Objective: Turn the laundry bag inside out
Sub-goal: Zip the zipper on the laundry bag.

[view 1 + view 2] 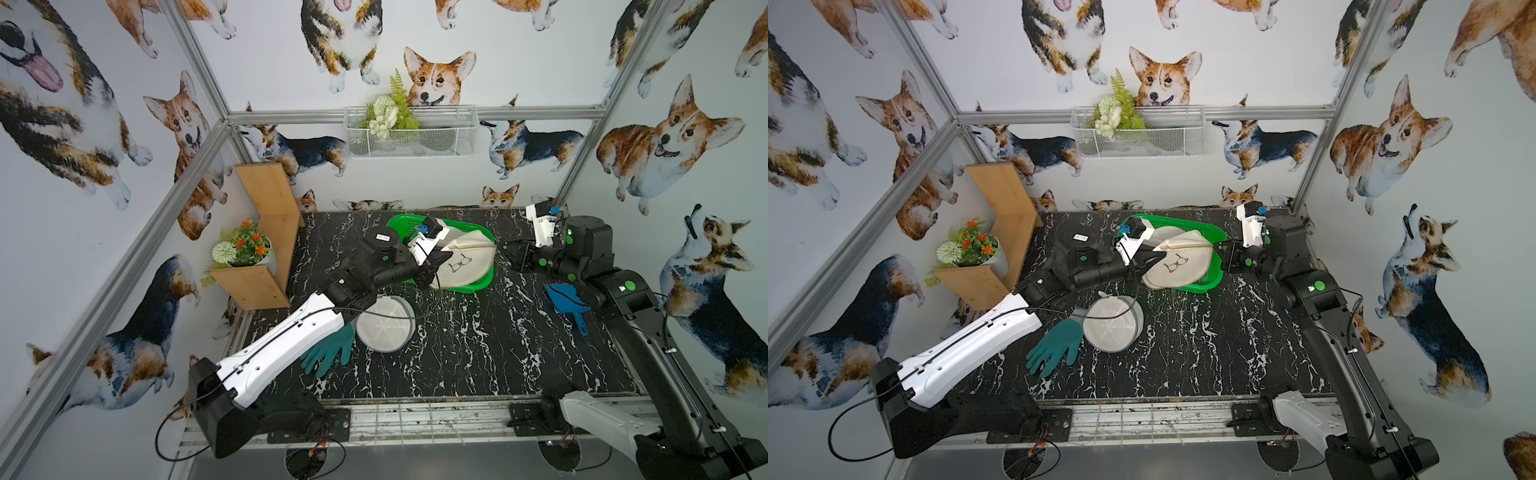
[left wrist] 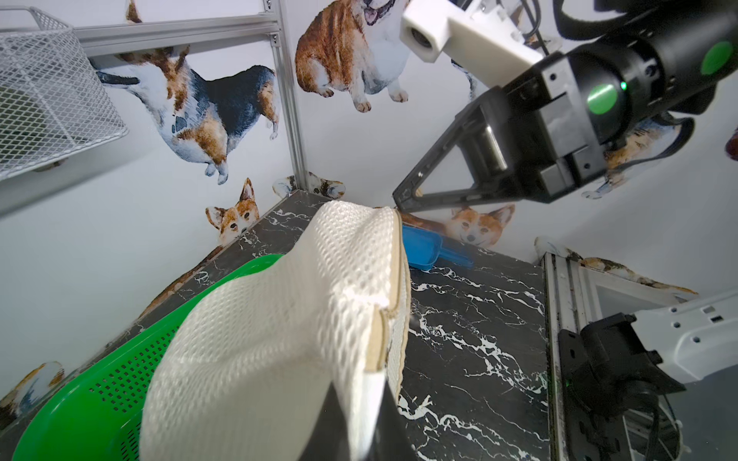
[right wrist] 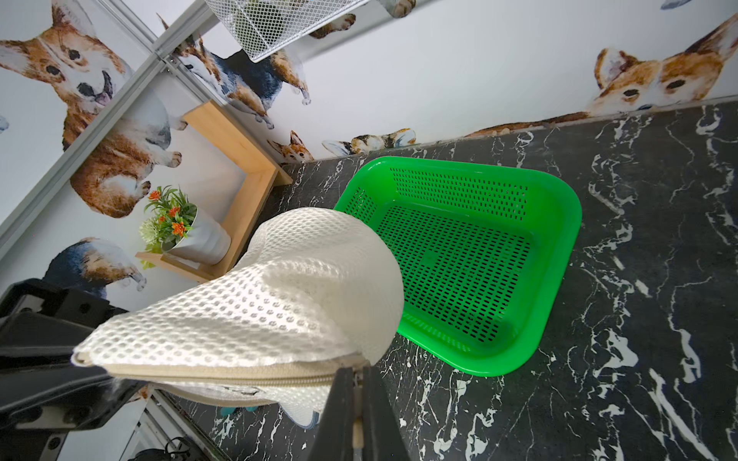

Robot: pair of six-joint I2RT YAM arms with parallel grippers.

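Note:
The laundry bag (image 1: 461, 262) (image 1: 1179, 266) is a cream mesh pouch with a glasses motif and a tan zipper. It hangs stretched between my two grippers above the green basket (image 1: 478, 286) (image 1: 1209, 286). My left gripper (image 1: 441, 255) (image 1: 1155, 251) is shut on the bag's left end, and the left wrist view shows white fabric (image 2: 279, 319) pinched in the left gripper (image 2: 373, 395). My right gripper (image 1: 503, 248) (image 1: 1217, 247) (image 2: 399, 197) is shut on the zipper's right end. In the right wrist view a tan tab sits in the right gripper (image 3: 356, 373), beside the mesh (image 3: 259, 303).
A round white mesh bag (image 1: 384, 326) and a teal glove (image 1: 328, 353) lie under my left arm. A blue scoop (image 1: 565, 303) lies by my right arm. A wooden shelf with a flower pot (image 1: 249, 249) stands at the left, and a wire basket (image 1: 411, 133) hangs on the back wall.

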